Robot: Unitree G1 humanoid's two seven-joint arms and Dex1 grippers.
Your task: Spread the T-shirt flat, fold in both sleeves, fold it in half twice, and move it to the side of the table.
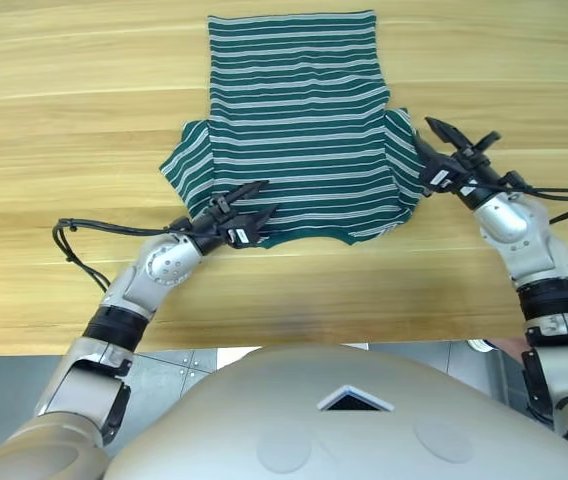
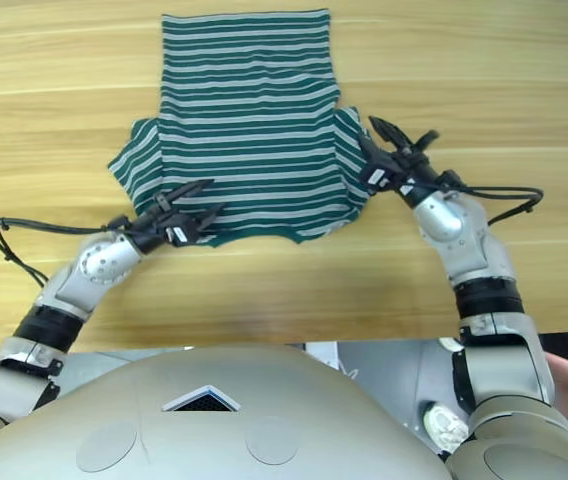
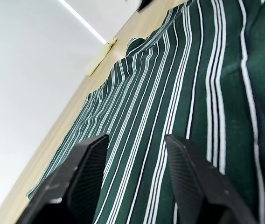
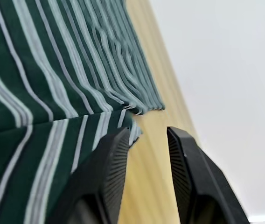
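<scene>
At the near left corner of the striped cloth, the left gripper [image 1: 264, 198] is held with its fingers spread, tips low over the fabric. The right gripper [image 1: 426, 138], likewise spread, sits at the edge of the right sleeve [image 1: 402, 150]. Between them the T-shirt [image 1: 299, 110] lies flat, sleeve end nearest the robot, on the wooden table [image 1: 64, 100].
</scene>
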